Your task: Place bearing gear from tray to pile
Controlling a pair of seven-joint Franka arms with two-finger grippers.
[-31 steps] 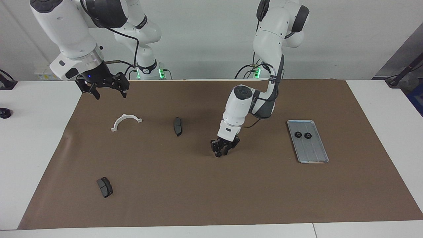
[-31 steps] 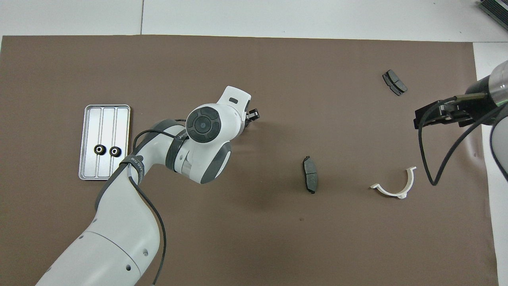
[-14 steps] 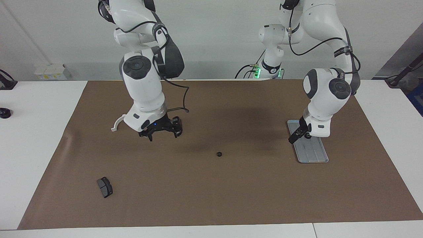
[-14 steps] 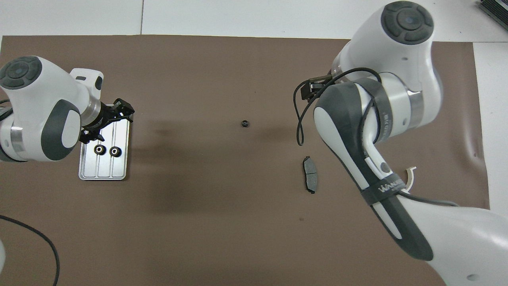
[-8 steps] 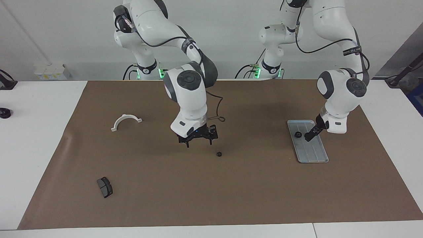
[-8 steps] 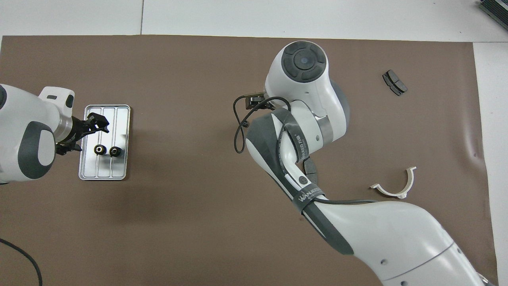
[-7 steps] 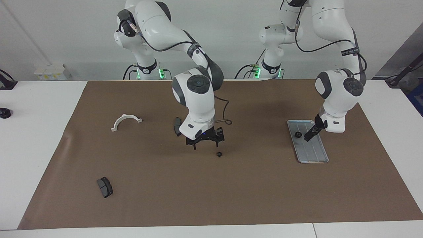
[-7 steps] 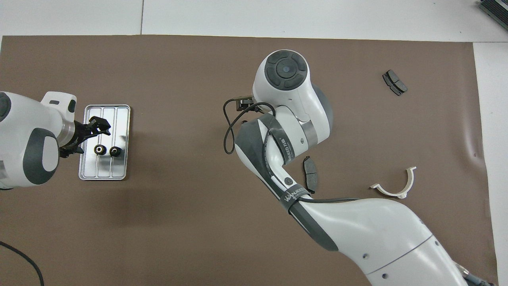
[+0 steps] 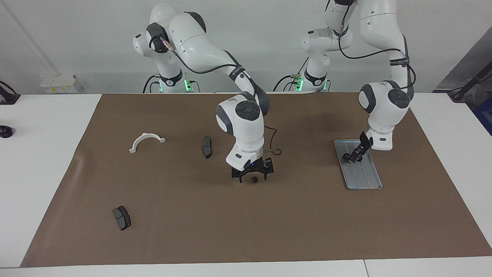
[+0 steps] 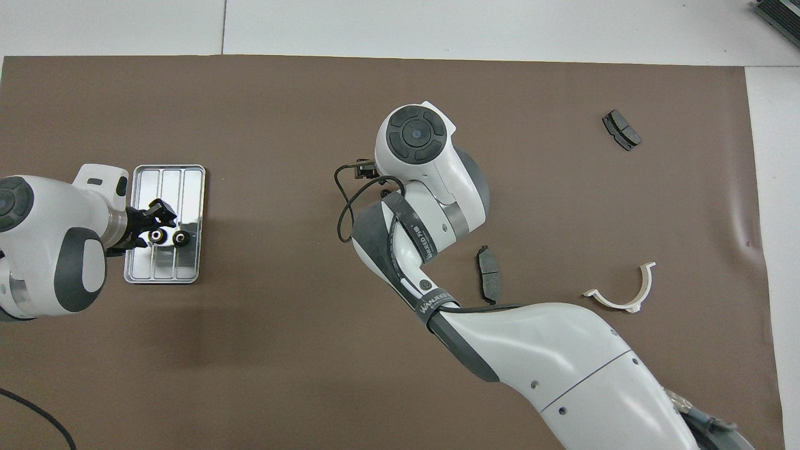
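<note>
two small black bearing gears [image 10: 169,237] sit side by side on the flat silver ridged metal tray [image 9: 363,177]. the left end effector [image 9: 357,153] hangs over them, fingers apart. a third small black gear [image 9: 254,179] lies mid-surface between the spread fingers of the lowered right end effector [image 9: 251,176].

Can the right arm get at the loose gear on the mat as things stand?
Probably yes. The right gripper is low over the gear, fingers open on either side of it, with nothing else close by. The left gripper is away at the tray.
</note>
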